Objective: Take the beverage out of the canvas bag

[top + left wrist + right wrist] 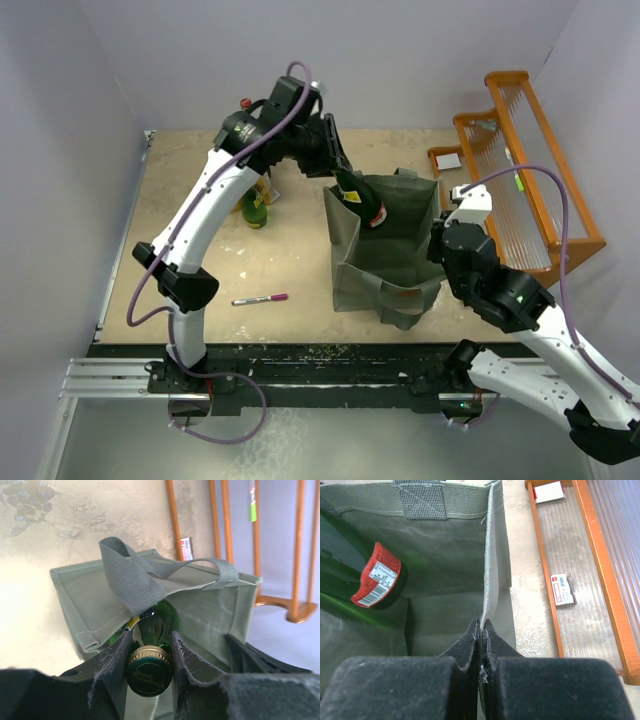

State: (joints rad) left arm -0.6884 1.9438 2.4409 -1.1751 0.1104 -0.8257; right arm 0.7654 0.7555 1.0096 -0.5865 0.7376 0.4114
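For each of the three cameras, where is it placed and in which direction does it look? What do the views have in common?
Top external: above and behind the bases, looking down on the table; the left arm and right arm show.
Left wrist: on the left arm, looking along the left gripper, shut on the green bottle neck; its fingers and the right gripper's show.
Right wrist: looking down into the canvas bag; the right gripper pinches its wall.
Shared: all three show bottle, bag and orange rack.
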